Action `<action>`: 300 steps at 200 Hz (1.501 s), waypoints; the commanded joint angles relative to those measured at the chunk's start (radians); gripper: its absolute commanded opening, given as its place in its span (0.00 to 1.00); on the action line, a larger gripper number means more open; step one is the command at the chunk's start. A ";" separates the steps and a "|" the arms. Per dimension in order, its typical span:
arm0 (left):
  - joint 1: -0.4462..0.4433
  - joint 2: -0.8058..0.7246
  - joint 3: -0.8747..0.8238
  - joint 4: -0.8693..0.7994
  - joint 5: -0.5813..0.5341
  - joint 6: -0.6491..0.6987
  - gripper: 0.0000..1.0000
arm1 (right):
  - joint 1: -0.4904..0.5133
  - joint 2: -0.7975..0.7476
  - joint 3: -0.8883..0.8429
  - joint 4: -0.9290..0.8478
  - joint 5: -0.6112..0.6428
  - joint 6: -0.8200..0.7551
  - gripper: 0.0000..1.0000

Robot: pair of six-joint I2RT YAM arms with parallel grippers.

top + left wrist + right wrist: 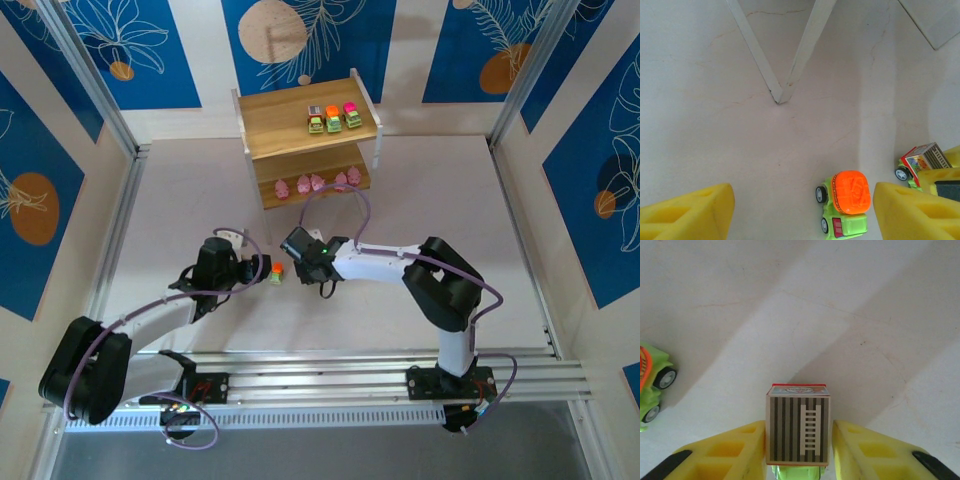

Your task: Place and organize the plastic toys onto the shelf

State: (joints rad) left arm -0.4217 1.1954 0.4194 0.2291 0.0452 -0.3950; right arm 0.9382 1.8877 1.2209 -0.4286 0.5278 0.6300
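Right claw (pixel 799 429) around truck (pixel 798 432), shelf (pixel 275 115) holding eight toys (pixel 333 119)

On the white table (pixel 450 200) the orange-topped truck (pixel 845 202) stands just beyond the left gripper (pixel 802 195), the striped truck (pixel 798 425) inside the right gripper (pixel 798 440); the shelf (pixel 270 120) stands well beyond both.

Lime-green toy mixer truck (pixel 845 205) with a bright orange drum and black wheels. Toy box truck (pixel 798 429): brown-and-cream stripes, cream ladder motif, red trim, green base. Pink pigs (pixel 318 183). Blue wall panels (pixel 400 40) with white leaves.
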 commanded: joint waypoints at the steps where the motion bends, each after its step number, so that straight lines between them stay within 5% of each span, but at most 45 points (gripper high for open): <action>1: 0.012 0.012 -0.001 0.025 0.020 -0.012 0.74 | 0.005 0.012 0.008 -0.012 0.015 -0.003 0.38; 112: 0.014 0.028 -0.001 0.038 0.032 -0.015 0.73 | 0.027 0.013 0.017 -0.026 0.072 -0.009 0.30; 300: 0.004 0.037 -0.004 0.096 0.106 0.026 0.70 | 0.036 -0.221 0.173 -0.249 0.089 -0.090 0.29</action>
State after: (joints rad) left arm -0.4210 1.2392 0.4194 0.3000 0.1188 -0.3908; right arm 0.9733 1.7149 1.3392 -0.6048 0.6033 0.5671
